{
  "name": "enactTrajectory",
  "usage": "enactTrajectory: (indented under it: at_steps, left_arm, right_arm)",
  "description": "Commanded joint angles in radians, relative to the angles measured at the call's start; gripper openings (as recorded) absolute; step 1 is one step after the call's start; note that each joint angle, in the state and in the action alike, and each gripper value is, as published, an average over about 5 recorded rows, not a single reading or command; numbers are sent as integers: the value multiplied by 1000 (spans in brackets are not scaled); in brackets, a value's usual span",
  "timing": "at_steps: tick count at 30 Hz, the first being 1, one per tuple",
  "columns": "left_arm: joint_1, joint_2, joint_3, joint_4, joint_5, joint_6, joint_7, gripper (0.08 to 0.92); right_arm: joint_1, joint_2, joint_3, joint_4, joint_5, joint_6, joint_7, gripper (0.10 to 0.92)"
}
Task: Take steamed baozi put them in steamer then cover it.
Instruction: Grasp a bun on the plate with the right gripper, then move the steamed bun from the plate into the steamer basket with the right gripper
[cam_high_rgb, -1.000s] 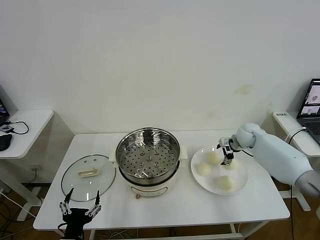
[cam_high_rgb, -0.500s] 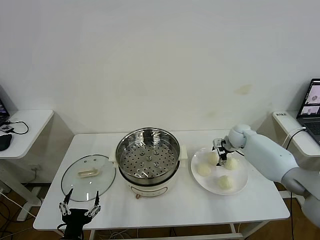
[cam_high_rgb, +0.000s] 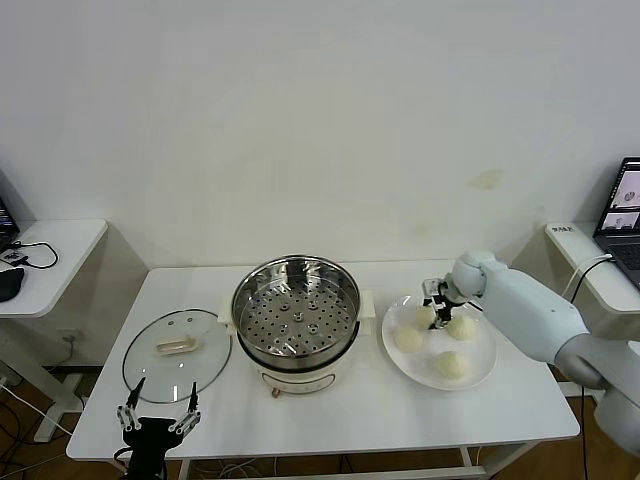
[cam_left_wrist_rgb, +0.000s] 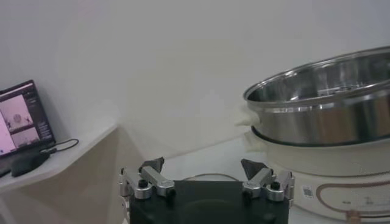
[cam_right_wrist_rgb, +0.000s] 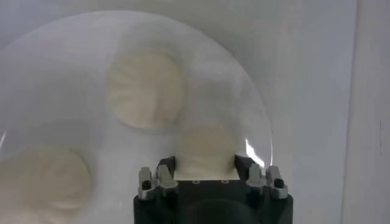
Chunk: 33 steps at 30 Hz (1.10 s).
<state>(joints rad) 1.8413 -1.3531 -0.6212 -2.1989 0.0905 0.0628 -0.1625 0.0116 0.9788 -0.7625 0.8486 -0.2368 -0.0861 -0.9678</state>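
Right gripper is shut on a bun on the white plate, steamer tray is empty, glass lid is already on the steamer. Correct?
Not quite. The round clear glass lid lies flat on the white table, on the left side of the shiny stainless-steel steamer, not on it; the head view shows this. The rest holds: the right gripper is shut on a cream-white bun on the white plate, and the perforated tray is empty.

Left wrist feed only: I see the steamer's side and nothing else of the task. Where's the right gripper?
Observer: The right gripper is down at the white plate, shut on one baozi.
Operator: Anything in the steamer yet?
Observer: No. The steamer tray is bare; all four baozi are at the plate.
Operator: Cover?
Observer: The cover lies flat on the table, to the robot's left of the steamer, just ahead of the open left gripper.
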Motion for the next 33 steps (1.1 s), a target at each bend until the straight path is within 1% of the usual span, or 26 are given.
enactTrajectory:
  at_steps: [1, 5, 12, 17, 24, 33]
  left_arm:
    - [0, 1, 0, 0, 0, 0, 0, 823]
    - [-1, 4, 2, 2, -1, 1, 0, 823]
    - [-5, 17, 11, 3, -6, 1, 0, 823]
    - [-12, 28, 20, 1, -12, 1, 1, 823]
    - [-29, 33, 28, 7, -20, 2, 2, 823]
    - [-38, 45, -1, 15, -49, 4, 5, 823]
  right_arm:
    - [10, -7, -5, 9, 5, 6, -5, 602]
    - [77, -64, -42, 89, 71, -8, -22, 604]
    - [279, -173, -177, 285, 243, -44, -27, 611]
    - [475, -190, -300, 370, 372, -54, -21, 611]
    - [664, -103, -425, 416, 500, -57, 2, 611]
    - [667, 114, -467, 414, 564, 1, 58, 611]
